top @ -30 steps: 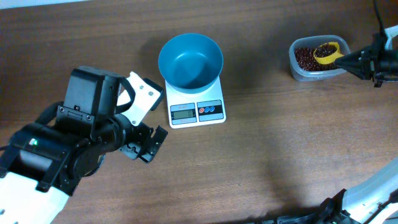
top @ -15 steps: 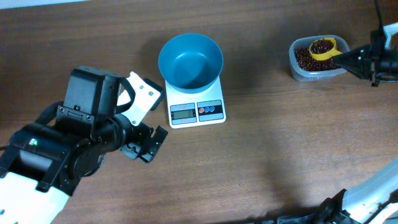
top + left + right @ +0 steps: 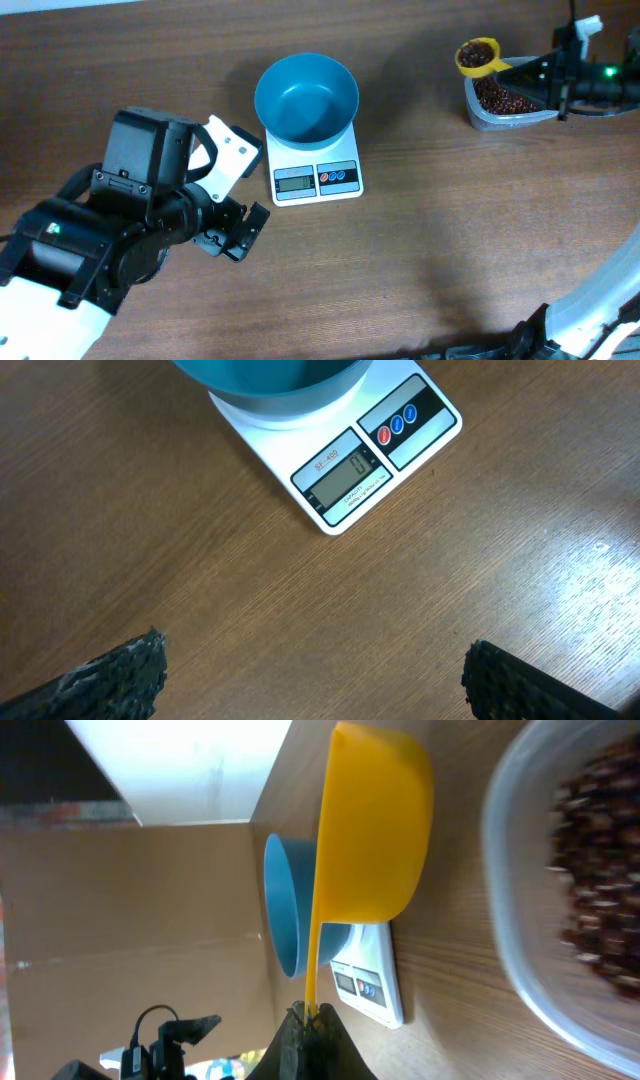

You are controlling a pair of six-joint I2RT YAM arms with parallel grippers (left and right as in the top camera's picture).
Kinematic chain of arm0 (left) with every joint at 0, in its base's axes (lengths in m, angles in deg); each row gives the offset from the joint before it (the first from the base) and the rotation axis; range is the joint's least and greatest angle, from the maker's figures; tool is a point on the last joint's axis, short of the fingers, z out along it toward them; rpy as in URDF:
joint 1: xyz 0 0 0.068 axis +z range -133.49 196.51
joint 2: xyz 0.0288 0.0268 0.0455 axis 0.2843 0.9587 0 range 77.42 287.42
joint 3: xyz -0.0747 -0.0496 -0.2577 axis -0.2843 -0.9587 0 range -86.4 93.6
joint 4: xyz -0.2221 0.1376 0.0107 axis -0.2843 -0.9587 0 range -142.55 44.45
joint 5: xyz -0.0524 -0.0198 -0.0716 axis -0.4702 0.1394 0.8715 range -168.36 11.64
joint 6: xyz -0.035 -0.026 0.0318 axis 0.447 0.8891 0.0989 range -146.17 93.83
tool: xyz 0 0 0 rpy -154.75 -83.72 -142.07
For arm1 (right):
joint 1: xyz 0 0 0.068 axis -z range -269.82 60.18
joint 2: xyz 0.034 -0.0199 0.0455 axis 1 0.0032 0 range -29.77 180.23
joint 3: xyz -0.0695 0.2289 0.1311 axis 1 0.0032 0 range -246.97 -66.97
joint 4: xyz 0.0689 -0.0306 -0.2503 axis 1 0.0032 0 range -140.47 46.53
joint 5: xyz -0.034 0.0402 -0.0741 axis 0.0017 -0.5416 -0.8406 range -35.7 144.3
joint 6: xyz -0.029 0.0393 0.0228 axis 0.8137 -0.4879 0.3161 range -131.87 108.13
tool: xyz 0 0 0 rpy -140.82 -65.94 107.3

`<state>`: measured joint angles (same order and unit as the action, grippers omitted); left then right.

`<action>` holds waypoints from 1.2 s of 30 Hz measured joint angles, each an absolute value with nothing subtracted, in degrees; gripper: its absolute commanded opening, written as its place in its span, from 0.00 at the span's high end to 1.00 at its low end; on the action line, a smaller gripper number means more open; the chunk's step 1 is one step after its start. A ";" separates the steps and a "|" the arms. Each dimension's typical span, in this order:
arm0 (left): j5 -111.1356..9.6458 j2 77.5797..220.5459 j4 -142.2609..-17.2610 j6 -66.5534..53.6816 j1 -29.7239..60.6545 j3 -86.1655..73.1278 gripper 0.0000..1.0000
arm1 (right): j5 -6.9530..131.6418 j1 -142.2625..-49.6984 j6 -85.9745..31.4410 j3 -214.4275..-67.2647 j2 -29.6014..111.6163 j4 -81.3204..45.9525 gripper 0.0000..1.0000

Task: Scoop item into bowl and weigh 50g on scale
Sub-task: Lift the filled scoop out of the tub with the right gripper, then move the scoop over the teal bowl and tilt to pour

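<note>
Small dark red-brown beans (image 3: 477, 50) fill a yellow plastic scoop (image 3: 478, 57), and more lie in the tub beneath. The brown wooden table (image 3: 420, 240) carries everything. The left gripper (image 3: 315, 682) hangs above bare wood near the scale's front, its jaws spread wide apart with nothing between them. The round, deep teal-blue plastic bowl (image 3: 306, 95) stands on the small white rectangular digital scale (image 3: 318, 180), overhanging its back edge, and looks empty inside. Well to the right sits the clear rounded-rectangular plastic tub (image 3: 500, 121). The right gripper (image 3: 310, 1018) is clamped on the scoop's thin handle, and the scoop's cup shows over the tub's left rim.
</note>
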<state>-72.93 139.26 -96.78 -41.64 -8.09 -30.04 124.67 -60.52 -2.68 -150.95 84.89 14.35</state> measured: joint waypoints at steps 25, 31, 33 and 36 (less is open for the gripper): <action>-72.75 139.26 -96.80 -41.64 -8.09 -30.04 0.02 | 131.79 -90.59 -2.68 -150.74 84.91 -3.68 0.96; -72.75 139.26 -96.75 -41.64 -8.09 -30.04 0.02 | 130.11 -91.36 -2.66 -150.63 84.95 -8.89 0.96; -72.73 139.26 -96.78 -41.64 -8.09 -30.04 0.02 | 127.95 -91.36 -0.62 -150.63 84.95 -10.55 0.96; -72.73 139.26 -96.78 -41.64 -8.09 -30.04 0.02 | 127.18 -91.36 3.16 -150.63 84.95 -10.68 0.96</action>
